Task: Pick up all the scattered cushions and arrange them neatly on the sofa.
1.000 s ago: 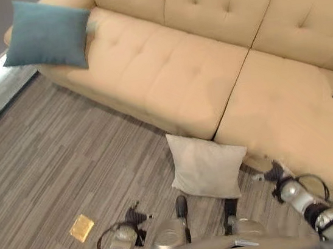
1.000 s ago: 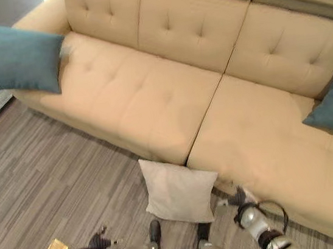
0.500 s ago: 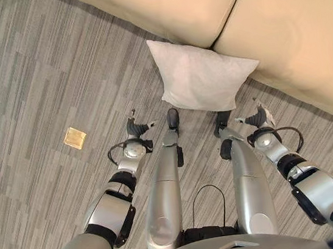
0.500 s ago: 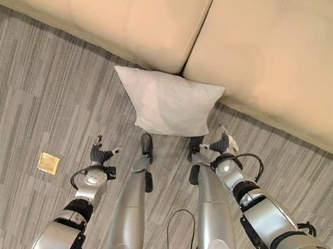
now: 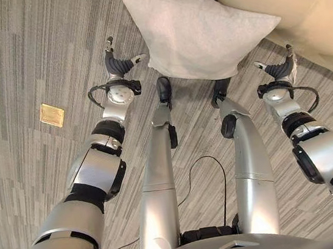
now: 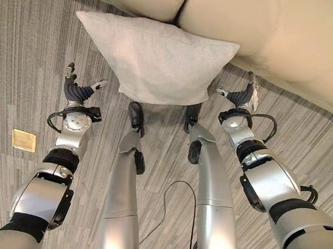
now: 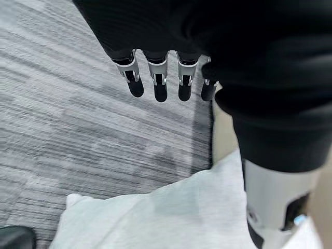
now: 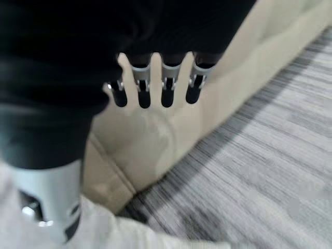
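Both hands, left hand (image 5: 116, 62) and right hand (image 5: 279, 68), flank the white cushion (image 5: 197, 28), fingers spread, empty; best squeeze its sides evenly.

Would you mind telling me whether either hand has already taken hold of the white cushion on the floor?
No, the left hand and right hand sit open on either side of the white cushion, neither curled on it.

The floor (image 5: 16, 52) is grey, with thin stripes in lighter and darker grey. A tan sofa (image 6: 275, 18) stands on it. A seam runs between two of the sofa's seats. A small gold square plate (image 5: 52, 115) lies flat in the floor, well apart from the sofa.
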Motion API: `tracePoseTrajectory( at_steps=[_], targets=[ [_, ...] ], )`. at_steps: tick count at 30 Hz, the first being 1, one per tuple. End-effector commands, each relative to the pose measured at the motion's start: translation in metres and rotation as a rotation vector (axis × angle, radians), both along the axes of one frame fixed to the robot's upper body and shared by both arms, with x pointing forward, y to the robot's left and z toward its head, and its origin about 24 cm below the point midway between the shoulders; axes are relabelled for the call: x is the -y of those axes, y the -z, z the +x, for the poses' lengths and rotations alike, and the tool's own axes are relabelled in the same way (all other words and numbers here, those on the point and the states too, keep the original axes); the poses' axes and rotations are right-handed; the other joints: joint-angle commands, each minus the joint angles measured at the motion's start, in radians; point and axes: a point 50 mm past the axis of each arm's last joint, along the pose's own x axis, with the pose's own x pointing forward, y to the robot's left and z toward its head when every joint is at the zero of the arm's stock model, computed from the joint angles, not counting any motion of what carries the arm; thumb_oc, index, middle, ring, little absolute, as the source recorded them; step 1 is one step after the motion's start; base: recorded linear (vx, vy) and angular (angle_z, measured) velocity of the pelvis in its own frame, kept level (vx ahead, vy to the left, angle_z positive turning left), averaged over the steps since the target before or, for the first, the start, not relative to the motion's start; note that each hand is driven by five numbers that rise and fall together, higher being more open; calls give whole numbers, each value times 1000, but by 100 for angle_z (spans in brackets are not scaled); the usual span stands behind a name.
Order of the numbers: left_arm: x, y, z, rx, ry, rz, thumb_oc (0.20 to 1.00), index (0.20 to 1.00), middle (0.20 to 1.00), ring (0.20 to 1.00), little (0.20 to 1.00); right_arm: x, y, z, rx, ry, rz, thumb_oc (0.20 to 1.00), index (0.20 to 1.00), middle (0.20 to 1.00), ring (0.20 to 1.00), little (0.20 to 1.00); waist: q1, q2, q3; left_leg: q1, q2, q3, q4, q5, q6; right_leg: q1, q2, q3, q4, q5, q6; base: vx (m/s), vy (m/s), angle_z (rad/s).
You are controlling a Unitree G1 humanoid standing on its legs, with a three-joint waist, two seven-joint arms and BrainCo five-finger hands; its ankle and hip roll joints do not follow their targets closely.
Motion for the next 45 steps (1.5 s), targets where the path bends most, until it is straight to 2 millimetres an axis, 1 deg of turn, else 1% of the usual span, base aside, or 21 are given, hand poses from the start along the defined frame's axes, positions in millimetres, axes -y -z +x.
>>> tracePoseTrajectory(
  at_steps=[1, 2, 3, 4, 5, 9, 13, 15, 18, 22, 23, 24, 25, 26, 33, 36, 40, 41, 43, 44, 45],
  targets=[
    [-18, 54, -19, -129, -79, -54, 1000, 1000, 1000, 1000, 1000, 8, 41, -23, -49, 26, 108, 1000, 1000, 1000, 1000, 1000, 2, 24, -163, -13, -4, -77, -14, -100, -8, 36, 2, 32, 21, -94, 96, 73, 38, -2],
    [-18, 44, -15, -103, -73, -50, 1000, 1000, 1000, 1000, 1000, 6, 35, -19, -24, 18, 123, 1000, 1000, 1000, 1000, 1000, 0, 26, -165, -41, -8, -78, 2, -103, -6, 6, -1, 37, 40, -98, 99, 94, 66, 0],
    [-14, 41, -14, -85, -73, -55, 1000, 1000, 1000, 1000, 1000, -19, 37, -16, -23, 5, 89, 1000, 1000, 1000, 1000, 1000, -2, 32, -166, -69, -11, -75, 19, -104, -2, -26, -3, 48, 60, -103, 98, 94, 117, 0],
    [-13, 41, -16, -69, -79, -47, 1000, 1000, 1000, 1000, 1000, -30, 23, -13, 57, -69, 69, 1000, 1000, 1000, 1000, 1000, -9, 31, -169, -81, -10, -70, 28, -103, -1, -43, -3, 56, 74, -104, 98, 84, 120, 1],
    [-14, 32, -15, -21, -80, -64, 1000, 1000, 1000, 1000, 1000, -32, 0, -10, 169, -109, 9, 1000, 1000, 1000, 1000, 1000, -21, 25, -171, -107, -9, -68, 44, -109, -1, -65, -2, 57, 84, -108, 98, 71, 87, -4],
    [-10, 21, -10, 13, -81, -109, 1000, 1000, 1000, 1000, 1000, -42, -10, -6, 212, -134, 8, 1000, 1000, 1000, 1000, 1000, -28, 21, -174, -149, -7, -69, 59, -114, 3, -115, 5, 68, 102, -108, 104, 65, 51, -15],
    [-1, -15, 0, 97, -57, -130, 1000, 1000, 1000, 1000, 1000, -63, -46, 8, 301, -214, 15, 1000, 1000, 1000, 1000, 1000, -38, 14, -168, -177, -5, -68, 60, -117, 7, -152, 14, 81, 103, -96, 117, 42, 46, -12],
    [5, -38, 5, 149, -51, -106, 1000, 1000, 1000, 1000, 1000, -86, -75, 13, 382, -286, -7, 1000, 1000, 1000, 1000, 1000, -45, 11, -166, -198, -3, -70, 58, -111, 7, -172, 17, 84, 97, -86, 122, 43, 12, -12],
    [14, -53, 9, 164, -68, -34, 1000, 1000, 1000, 1000, 1000, -109, -103, 12, 471, -368, -55, 1000, 1000, 1000, 1000, 1000, -54, 3, -173, -214, -3, -68, 58, -104, 5, -193, 29, 89, 95, -78, 125, 25, 31, -10],
    [32, -81, 11, 241, -32, -43, 1000, 1000, 1000, 1000, 1000, -125, -131, 6, 580, -424, -81, 1000, 1000, 1000, 1000, 1000, -72, 2, -191, -246, -9, -63, 66, -100, 9, -230, 41, 101, 98, -67, 132, 20, 27, -12],
    [35, -83, 11, 247, -25, -51, 1000, 1000, 1000, 1000, 1000, -126, -132, 5, 584, -430, -83, 1000, 1000, 1000, 1000, 1000, -73, 2, -194, -249, -8, -62, 65, -100, 9, -235, 42, 103, 99, -66, 132, 23, 44, -2],
    [42, -92, 11, 273, 4, -69, 1000, 1000, 1000, 1000, 1000, -127, -136, 4, 598, -442, -88, 592, 592, 592, 592, 592, -75, 5, -199, -257, -9, -61, 72, -100, 12, -244, 44, 107, 105, -66, 131, 21, 34, -7],
    [49, -100, 9, 312, 47, -101, 200, 200, 200, 200, 200, -127, -141, 3, 619, -453, -78, 200, 200, 200, 200, 200, -74, 10, -206, -261, -8, -62, 70, -97, 12, -251, 42, 109, 107, -65, 133, 24, 26, -7],
    [50, -104, 7, 339, 69, -121, 200, 200, 200, 200, 200, -126, -143, 2, 628, -455, -77, 200, 200, 200, 200, 200, -73, 12, -210, -262, -8, -62, 68, -96, 12, -252, 42, 109, 107, -65, 133, 16, 9, -7],
    [58, -109, -10, 469, 194, -250, 200, 200, 200, 200, 200, -113, -148, -6, 689, -463, -66, 200, 200, 200, 200, 200, -52, 31, -243, -216, -17, -65, 32, -88, 7, -207, 45, 94, 92, -67, 126, -15, -40, 1],
    [65, -90, -32, 518, 289, -295, 200, 200, 200, 200, 200, -104, -129, -19, 692, -489, -58, 200, 200, 200, 200, 200, -32, 42, -239, -76, -23, -87, -62, -68, -8, -56, 52, 68, 18, -61, 120, -87, -131, 14],
    [68, -66, -49, 512, 337, -386, 200, 200, 200, 200, 200, -101, -107, -31, 668, -513, -30, 200, 200, 200, 200, 200, -18, 44, -223, 59, -23, -116, -139, -48, -28, 78, 53, 43, -39, -51, 117, -45, -128, 20],
    [73, -49, -61, 495, 376, -436, 200, 200, 200, 200, 200, -102, -89, -41, 648, -535, 12, 200, 200, 200, 200, 200, -10, 45, -220, 161, -24, -135, -195, -35, -40, 172, 54, 27, -80, -48, 113, -41, -184, 12],
    [76, -36, -70, 474, 401, -445, 200, 200, 200, 200, 200, -100, -75, -49, 623, -547, 30, 200, 200, 200, 200, 200, -2, 50, -216, 251, -23, -150, -241, -20, -50, 251, 55, 10, -113, -45, 111, -76, -136, 10],
    [77, -30, -74, 463, 416, -457, 200, 200, 200, 200, 200, -102, -70, -53, 617, -562, 44, 200, 200, 200, 200, 200, 3, 51, -216, 287, -20, -158, -276, 16, -51, 282, 56, -2, -146, -14, 102, -55, -108, 20],
    [79, -22, -79, 447, 427, -476, 200, 200, 200, 200, 200, -102, -63, -59, 603, -569, 56, 200, 200, 200, 200, 200, 5, 53, -219, 363, -19, -169, -309, -5, -56, 346, 62, -11, -158, -41, 109, -147, -135, 18]
  ],
)
